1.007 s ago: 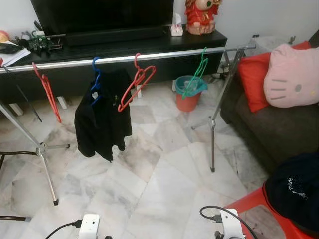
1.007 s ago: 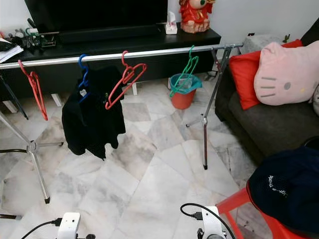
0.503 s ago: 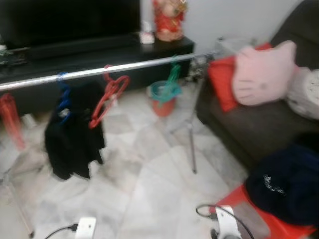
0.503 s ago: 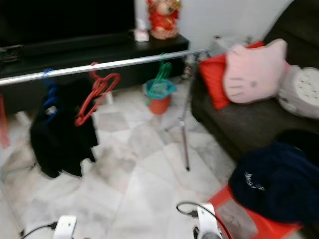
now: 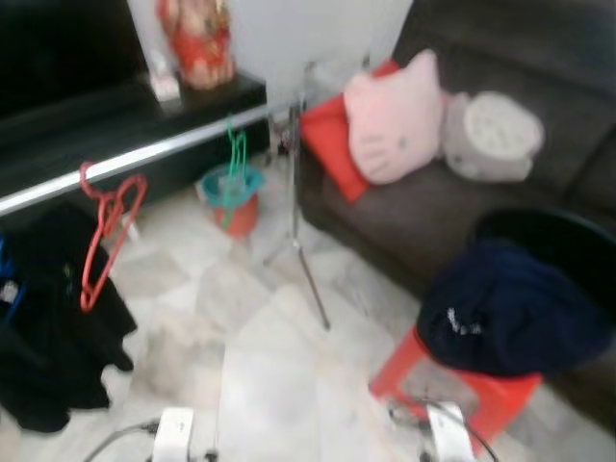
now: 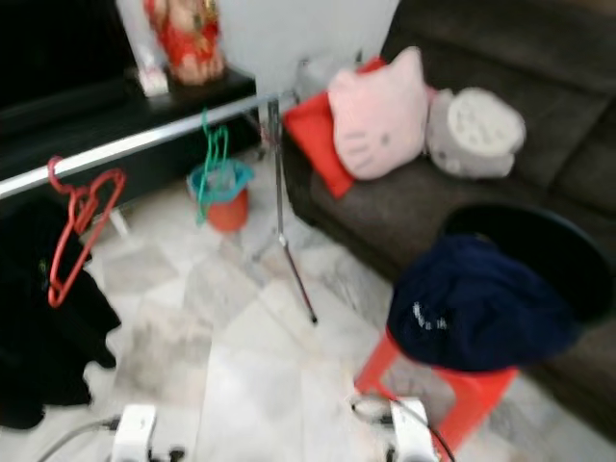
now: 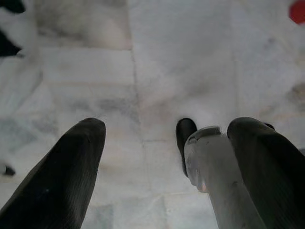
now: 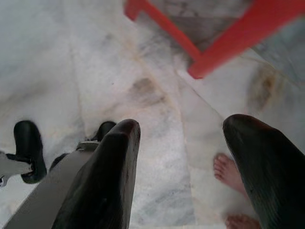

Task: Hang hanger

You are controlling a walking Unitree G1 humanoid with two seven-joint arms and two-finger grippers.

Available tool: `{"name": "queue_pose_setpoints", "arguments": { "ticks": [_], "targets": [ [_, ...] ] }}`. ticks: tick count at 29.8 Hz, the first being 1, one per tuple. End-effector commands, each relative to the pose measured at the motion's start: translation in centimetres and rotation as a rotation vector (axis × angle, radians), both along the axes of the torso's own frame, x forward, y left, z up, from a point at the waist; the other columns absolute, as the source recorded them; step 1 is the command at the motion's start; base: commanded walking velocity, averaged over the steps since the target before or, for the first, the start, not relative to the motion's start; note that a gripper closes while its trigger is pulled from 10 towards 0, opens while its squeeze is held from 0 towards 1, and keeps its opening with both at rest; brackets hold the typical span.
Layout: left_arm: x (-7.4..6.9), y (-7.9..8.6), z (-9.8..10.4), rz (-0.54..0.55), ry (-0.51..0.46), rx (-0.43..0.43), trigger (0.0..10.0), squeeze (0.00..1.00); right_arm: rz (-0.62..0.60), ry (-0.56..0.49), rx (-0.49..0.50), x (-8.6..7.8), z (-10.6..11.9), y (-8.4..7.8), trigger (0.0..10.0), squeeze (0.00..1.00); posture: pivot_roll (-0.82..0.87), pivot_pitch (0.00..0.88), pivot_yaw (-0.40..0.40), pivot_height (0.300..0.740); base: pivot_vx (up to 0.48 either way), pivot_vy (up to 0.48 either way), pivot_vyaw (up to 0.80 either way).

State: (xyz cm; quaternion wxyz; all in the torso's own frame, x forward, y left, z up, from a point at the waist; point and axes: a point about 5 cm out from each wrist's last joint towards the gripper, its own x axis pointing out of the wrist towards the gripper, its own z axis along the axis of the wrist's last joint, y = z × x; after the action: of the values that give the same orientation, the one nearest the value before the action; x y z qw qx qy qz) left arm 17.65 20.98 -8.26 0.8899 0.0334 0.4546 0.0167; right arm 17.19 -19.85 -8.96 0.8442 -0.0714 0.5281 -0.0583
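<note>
Head views blurred. Chrome rail [image 5: 144, 154] runs from left edge up to frame centre-top, on a thin metal stand [image 5: 306, 260]. Red wire hanger [image 5: 104, 231] hooked on the rail at left; green hanger [image 5: 231, 164] near the rail's right end, in front of a red bucket [image 5: 234, 207]. Black garment [image 5: 48, 327] hangs lower left. Marble floor [image 5: 260, 385], glossy grey-white tiles. Dark sofa [image 5: 452, 192] upper right with pink cat-face cushion [image 5: 390, 120], red cushion [image 5: 327, 144], round grey cushion [image 5: 493, 135]. Navy cloth [image 5: 505, 308] heaped on red plastic stool [image 5: 452, 395], lower right.

Left tool [image 7: 167, 157]: smooth black fingers spread, nothing held, over floor. Right tool [image 8: 183, 162]: likewise spread, empty; a person's bare toes [image 8: 228, 174] on the floor below it.
</note>
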Motion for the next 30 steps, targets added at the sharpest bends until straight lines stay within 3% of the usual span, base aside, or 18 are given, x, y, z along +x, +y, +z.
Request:
{"name": "queue_pose_setpoints", "arguments": {
  "ticks": [1, 23, 30],
  "targets": [
    [-0.53, 0.15, -0.24, -0.007, 0.025, 0.01, 10.0, 0.0, -0.002, -0.006, 0.008, 0.21, 0.06, 0.23, 10.0, 0.0, 0.04, 0.0, -0.013, 0.74, 0.0, 0.0, -0.8],
    [-0.44, 0.1, -0.21, -0.025, 0.025, 0.023, 10.0, 0.0, 0.003, -0.007, 0.011, 0.2, 0.05, 0.24, 10.0, 0.0, 0.04, 0.0, -0.014, 0.74, 0.166, 0.0, -0.8],
    [-0.58, 0.12, -0.27, -0.028, 0.029, 0.024, 10.0, 0.0, 0.01, -0.021, 0.014, 0.3, 0.1, 0.26, 10.0, 0.0, 0.04, 0.0, -0.014, 0.74, 0.0, 0.0, -0.07]
  ]
}}
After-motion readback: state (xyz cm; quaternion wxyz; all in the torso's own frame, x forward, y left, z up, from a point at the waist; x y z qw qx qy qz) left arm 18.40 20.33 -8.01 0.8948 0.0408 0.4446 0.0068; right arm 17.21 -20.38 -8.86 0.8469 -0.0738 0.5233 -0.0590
